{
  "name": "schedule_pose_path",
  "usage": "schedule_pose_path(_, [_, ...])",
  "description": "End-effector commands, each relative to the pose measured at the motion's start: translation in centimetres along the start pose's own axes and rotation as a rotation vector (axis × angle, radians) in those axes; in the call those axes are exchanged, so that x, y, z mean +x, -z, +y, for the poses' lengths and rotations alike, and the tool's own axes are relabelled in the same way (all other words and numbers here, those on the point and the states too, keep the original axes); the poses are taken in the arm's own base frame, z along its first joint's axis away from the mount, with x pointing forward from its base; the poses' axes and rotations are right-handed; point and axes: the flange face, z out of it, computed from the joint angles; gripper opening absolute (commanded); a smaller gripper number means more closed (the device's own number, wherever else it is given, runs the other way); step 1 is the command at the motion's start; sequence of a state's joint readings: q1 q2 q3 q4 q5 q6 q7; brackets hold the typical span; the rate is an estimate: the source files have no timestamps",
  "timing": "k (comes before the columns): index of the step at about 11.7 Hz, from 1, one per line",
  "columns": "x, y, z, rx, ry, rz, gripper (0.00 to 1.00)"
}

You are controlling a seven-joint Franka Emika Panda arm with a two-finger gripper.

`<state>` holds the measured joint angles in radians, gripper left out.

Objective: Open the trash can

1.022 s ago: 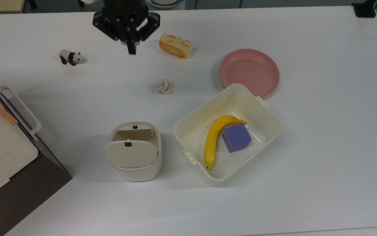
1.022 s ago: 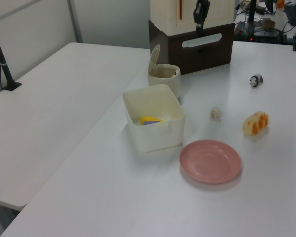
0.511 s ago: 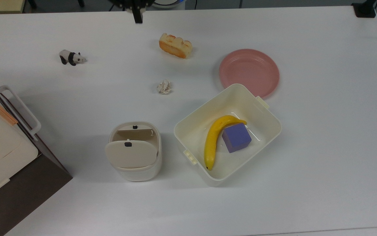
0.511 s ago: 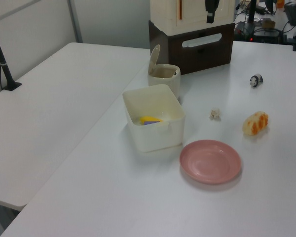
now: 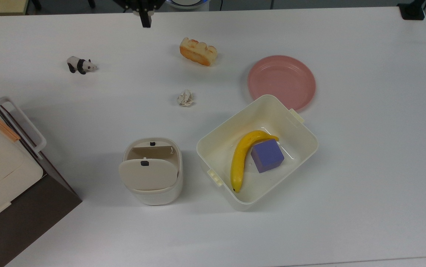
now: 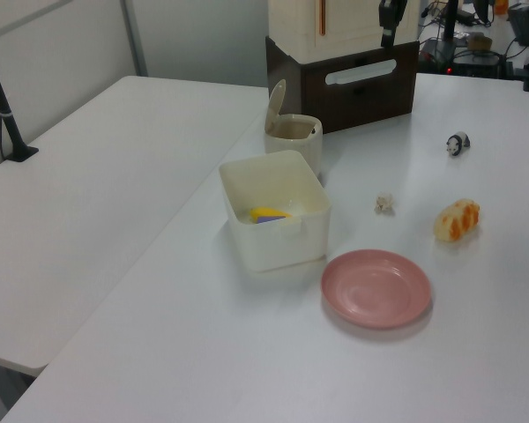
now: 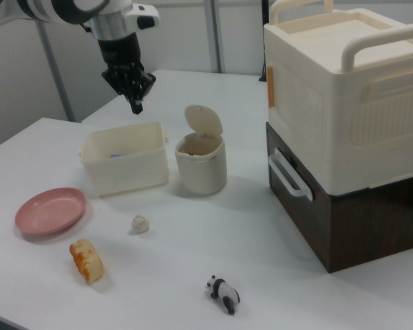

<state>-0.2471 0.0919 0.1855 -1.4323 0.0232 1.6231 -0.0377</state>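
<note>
Raised well above the white table, the black two-finger claw hangs with its fingertips pressed together, clenched on nothing; in the top view it sits at the upper edge, far from every object.

One small cream-white plastic trash can with a rounded-square body stands near the table's lower middle in the top view, its beige hinged lid tilted up so the brownish interior shows. Just beside it, on the top view's right, is one larger cream rectangular tub with side clips, holding one yellow banana and one purple cube that touch each other. One pink round plate lies at the tub's far corner, its edge partly hidden by the tub's rim.

One crumpled white paper ball, one orange-topped piece of toy bread and one small black-and-white panda figure lie well apart on open tabletop between the claw and the trash can. One cream box with handles on a dark brown base occupies the top view's lower left corner. Wide bare surface runs along the top view's right and bottom edges.
</note>
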Motion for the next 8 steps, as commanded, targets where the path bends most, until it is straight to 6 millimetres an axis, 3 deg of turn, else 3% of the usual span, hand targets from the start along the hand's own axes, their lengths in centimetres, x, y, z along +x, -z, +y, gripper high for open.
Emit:
schedule_pose_path(1, [-0.85,-0.54,0.67,0.007,0.048,0.009,0.0])
schedule_pose_path(4, [-0.88,-0.93,1.03,0.007,0.057,0.0,0.0])
schedule_pose_path(6, [-0.94,-0.85,1.04,0.005,0.055,0.0,0.1])
schedule_pose_path(7, [-0.9,-0.94,1.05,0.006,0.054,-0.002,0.45])
schedule_pose_path(8, [-0.91,-1.01,1.05,0.006,0.054,-0.003,0.73])
